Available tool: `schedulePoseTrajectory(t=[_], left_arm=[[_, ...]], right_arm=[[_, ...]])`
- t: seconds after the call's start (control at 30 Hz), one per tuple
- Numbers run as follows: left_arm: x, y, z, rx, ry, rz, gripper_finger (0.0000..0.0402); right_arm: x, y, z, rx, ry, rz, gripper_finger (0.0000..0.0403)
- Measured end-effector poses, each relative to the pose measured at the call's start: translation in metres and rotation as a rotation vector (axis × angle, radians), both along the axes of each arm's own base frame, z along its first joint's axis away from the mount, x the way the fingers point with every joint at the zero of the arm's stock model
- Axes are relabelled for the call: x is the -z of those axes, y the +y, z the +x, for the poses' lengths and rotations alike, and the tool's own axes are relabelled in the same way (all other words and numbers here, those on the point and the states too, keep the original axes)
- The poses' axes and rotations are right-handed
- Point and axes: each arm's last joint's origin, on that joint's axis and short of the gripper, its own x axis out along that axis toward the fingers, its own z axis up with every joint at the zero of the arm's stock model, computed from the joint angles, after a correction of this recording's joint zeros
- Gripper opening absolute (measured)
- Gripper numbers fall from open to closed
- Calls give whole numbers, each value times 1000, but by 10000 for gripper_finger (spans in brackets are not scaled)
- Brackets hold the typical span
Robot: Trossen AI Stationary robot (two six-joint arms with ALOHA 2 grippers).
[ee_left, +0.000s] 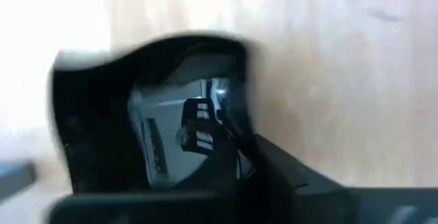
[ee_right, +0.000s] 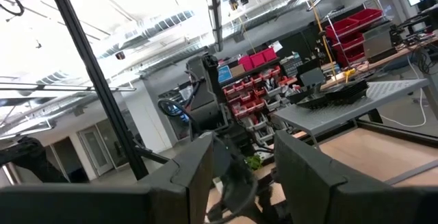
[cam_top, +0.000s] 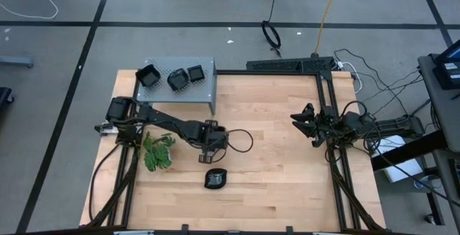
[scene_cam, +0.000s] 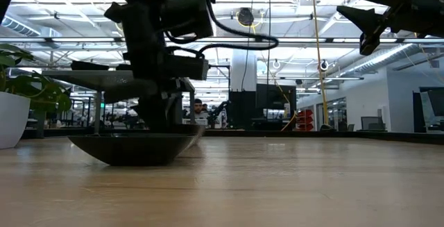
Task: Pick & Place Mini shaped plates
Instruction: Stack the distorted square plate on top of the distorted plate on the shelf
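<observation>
Left arm, centre left of the high view: matte black, built of blocky jointed segments, with a black cable looping out in an oval beside its wrist. Right arm, centre right of that view: the same dark finish, trailed by thin black cables. In the right wrist view, its fingers were two broad, flat, dark grey slabs with angular edges, at the lower centre of the frame.

Bright overhead room light; low view backlit, silhouettes dark; left wrist view blurred, overexposed, glossy reflections.
</observation>
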Motion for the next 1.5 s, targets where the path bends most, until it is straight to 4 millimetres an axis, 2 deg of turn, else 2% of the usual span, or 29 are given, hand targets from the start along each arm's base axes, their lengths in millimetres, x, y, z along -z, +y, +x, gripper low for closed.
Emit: schedulePoseTrajectory(t=[0.07,0.17,0.27,0.5,0.6,0.73,0.87,1.03,1.13,1.33,1.5], left_arm=[[-2,-1,2,33,-3,-19,14],[-6,-3,5,71,-13,-36,11],[-21,-6,10,143,-58,-15,5],[-94,-5,27,291,-376,89,4],[-130,3,27,252,-500,152,8],[-169,20,18,148,-587,248,7],[-203,37,-3,-24,-634,349,8],[-233,48,-48,-201,-607,418,5],[-242,54,-78,-288,-563,408,6],[-248,61,-138,-461,-415,381,9],[-246,67,-172,-617,-290,397,8]], right_arm=[[0,0,0,0,0,0,144],[0,0,0,0,-1,0,144],[0,0,0,0,-1,0,144],[0,0,0,0,-1,0,144],[0,0,0,0,-1,0,144],[0,0,0,0,0,0,144],[0,0,0,0,-1,0,144],[0,0,0,0,1,0,144],[1,0,0,0,6,-1,144],[2,0,1,0,19,-1,144],[2,0,1,0,25,-2,144]])
